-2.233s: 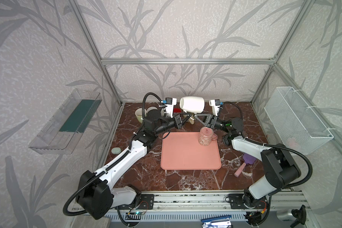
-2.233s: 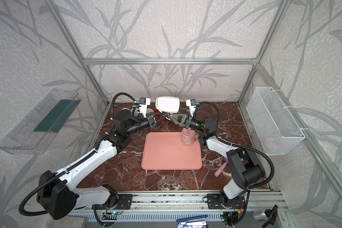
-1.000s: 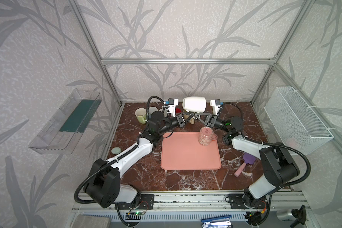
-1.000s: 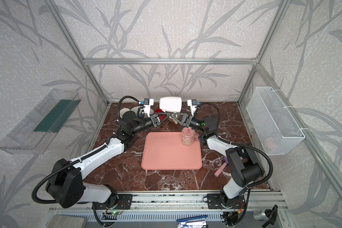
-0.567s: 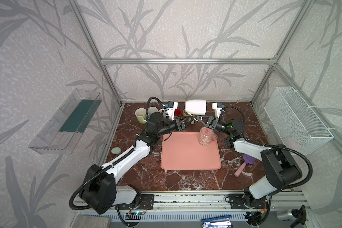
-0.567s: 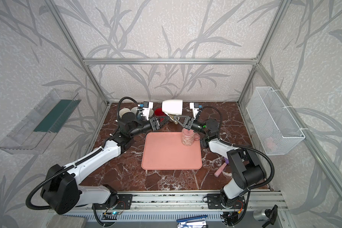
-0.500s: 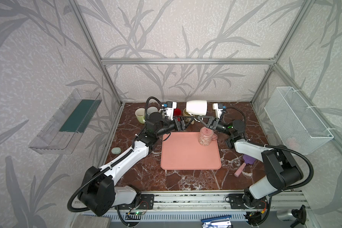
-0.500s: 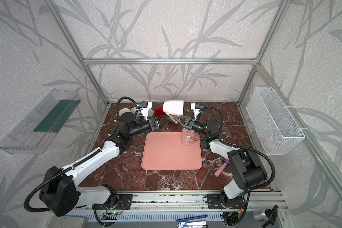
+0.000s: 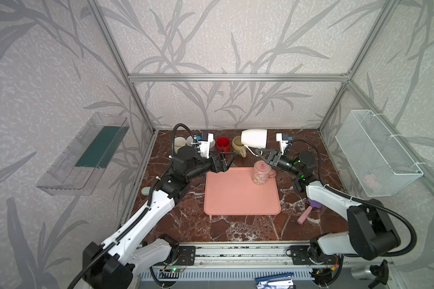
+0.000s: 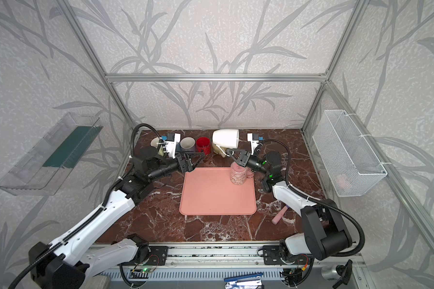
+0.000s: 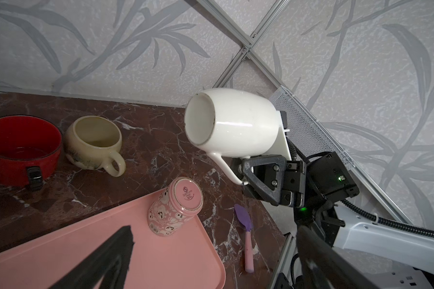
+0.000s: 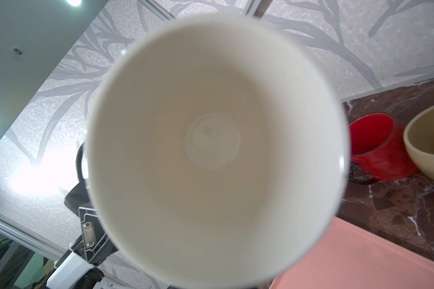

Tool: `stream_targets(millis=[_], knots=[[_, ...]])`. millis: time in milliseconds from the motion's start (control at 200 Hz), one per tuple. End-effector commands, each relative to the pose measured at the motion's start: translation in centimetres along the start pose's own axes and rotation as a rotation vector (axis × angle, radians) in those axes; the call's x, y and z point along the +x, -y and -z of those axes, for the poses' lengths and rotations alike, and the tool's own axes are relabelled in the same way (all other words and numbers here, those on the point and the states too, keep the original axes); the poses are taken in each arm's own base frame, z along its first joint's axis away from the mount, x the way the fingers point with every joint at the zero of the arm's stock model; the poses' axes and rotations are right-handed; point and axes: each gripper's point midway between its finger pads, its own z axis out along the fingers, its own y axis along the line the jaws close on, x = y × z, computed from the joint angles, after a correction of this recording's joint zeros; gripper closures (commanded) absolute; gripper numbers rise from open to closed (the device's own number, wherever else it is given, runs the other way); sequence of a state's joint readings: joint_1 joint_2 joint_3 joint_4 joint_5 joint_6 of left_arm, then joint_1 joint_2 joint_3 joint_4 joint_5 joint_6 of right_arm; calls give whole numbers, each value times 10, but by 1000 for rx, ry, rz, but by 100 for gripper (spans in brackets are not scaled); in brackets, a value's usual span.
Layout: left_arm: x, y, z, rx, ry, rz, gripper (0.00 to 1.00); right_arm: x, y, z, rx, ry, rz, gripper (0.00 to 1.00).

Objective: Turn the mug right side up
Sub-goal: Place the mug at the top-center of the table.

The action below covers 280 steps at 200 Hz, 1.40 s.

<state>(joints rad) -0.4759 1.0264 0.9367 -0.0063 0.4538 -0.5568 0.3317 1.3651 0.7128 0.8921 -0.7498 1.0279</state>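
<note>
White mug is up in the air over the back of the table, lying on its side. Its base faces my left arm and its mouth faces my right arm. In the right wrist view the mug fills the frame and I look straight into its open mouth.

My right gripper is pinched on the handle, under the mug body. The left wrist view shows that grip well: right gripper with both jaws closed on the thin white loop, mug above it.

My left gripper is spread wide and holds nothing. It sits at the tray's far left corner, apart from the white mug, close in front of the red mug.

Pink tray lies flat mid-table. A pink patterned mug stands upside down on its far right corner, base up, below the right gripper; I can't tell whether they touch.

Back row on the table: red mug, then a beige mug just beside it, both upright and open side up; the white mug hangs just above the beige one in both top views. More cups further left, partly hidden by my left wrist.

A spatula, purple blade and pink handle, lies on the table right of the tray, partly under my right arm.
</note>
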Motion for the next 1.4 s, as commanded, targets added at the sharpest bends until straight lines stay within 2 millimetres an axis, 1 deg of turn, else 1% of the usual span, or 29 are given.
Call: stream_targets(millis=[0,145,200,310,445,515,555,575,730,960,1140,1285,1395], knots=[[20,-25,25,-156,-51,-70,1,-13,-7,7,80,25,114,100],[28,-44,50,-304,-88,-130,1,-16,-2,9,156,7,116,100],[35,-54,57,-358,-122,-145,1,-17,1,9,186,-3,113,100],[44,-65,69,-435,-174,-171,1,-21,8,10,252,-20,121,100],[50,-77,87,-526,-208,-219,1,-27,16,14,342,-36,131,100],[52,-83,93,-564,-219,-232,1,-31,21,17,388,-44,135,100],[53,-85,94,-574,-223,-232,1,-33,24,18,413,-48,121,100],[54,-86,95,-577,-224,-232,1,-34,26,19,425,-54,147,100],[59,-94,96,-606,-229,-225,1,-44,35,24,509,-71,162,100],[74,-106,91,-622,-256,-205,1,-57,47,24,591,-86,174,100],[78,-111,93,-645,-275,-213,1,-67,67,27,709,-114,205,100],[80,-116,95,-669,-284,-235,1,-76,81,25,783,-135,223,100],[83,-122,97,-694,-299,-248,1,-82,96,22,835,-157,229,100]])
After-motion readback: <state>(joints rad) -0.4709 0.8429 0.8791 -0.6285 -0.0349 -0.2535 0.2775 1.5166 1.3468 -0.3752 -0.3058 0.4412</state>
